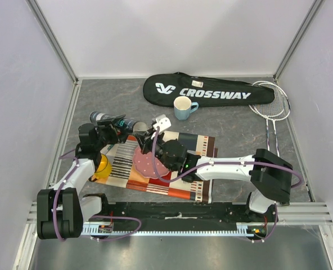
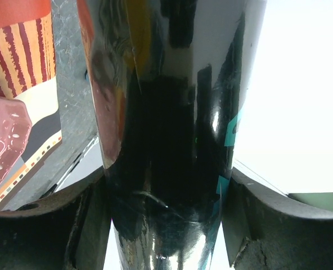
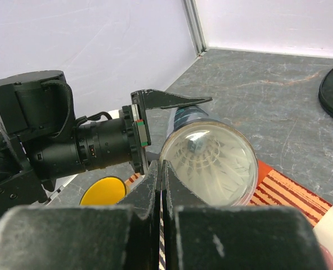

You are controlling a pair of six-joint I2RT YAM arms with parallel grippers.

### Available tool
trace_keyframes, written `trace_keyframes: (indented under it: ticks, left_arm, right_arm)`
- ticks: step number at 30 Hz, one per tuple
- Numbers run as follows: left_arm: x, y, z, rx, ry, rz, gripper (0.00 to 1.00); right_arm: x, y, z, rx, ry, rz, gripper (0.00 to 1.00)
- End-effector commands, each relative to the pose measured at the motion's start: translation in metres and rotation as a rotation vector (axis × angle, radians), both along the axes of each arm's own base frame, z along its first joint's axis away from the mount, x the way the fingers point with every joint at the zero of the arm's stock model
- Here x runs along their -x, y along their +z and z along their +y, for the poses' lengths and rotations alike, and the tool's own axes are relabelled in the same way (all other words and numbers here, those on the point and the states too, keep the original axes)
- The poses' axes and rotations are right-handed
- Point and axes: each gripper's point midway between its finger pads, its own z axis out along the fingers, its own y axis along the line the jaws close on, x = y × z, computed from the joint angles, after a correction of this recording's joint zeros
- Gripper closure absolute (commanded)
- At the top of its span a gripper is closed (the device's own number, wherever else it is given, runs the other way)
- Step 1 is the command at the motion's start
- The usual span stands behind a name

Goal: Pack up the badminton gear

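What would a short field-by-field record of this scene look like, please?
left gripper: shut on the tube
right gripper: shut, tips at the tube's clear end
shuttlecock: visible inside the tube through that end
bag: flat at the back of the table
rackets: on the table by the bag's right end
cup: just in front of the bag
mug: on the mat, under the left arm
plate: on the mat, partly under the right arm

Grey table (image 1: 234,135): racket bag (image 1: 208,90) far centre, blue cup (image 1: 183,108) just beside it, rackets (image 1: 270,104) far right, striped mat (image 1: 200,144) near centre.
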Motion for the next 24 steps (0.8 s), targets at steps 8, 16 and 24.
trace_keyframes:
  ticks: [8, 16, 24]
  left_arm:
    - [0.019, 0.033, -0.032, 0.048, -0.181, -0.110, 0.98]
    - [0.016, 0.025, -0.033, 0.035, -0.189, -0.103, 0.98]
    - [0.016, 0.029, -0.032, 0.027, -0.186, -0.113, 0.98]
  right_arm:
    - [-0.001, -0.008, -0.015, -0.035, 0.016, 0.067, 1.00]
    - [0.027, -0.004, -0.025, -0.020, 0.138, 0.115, 1.00]
    - [0.025, -0.001, -0.038, -0.012, 0.099, 0.101, 1.00]
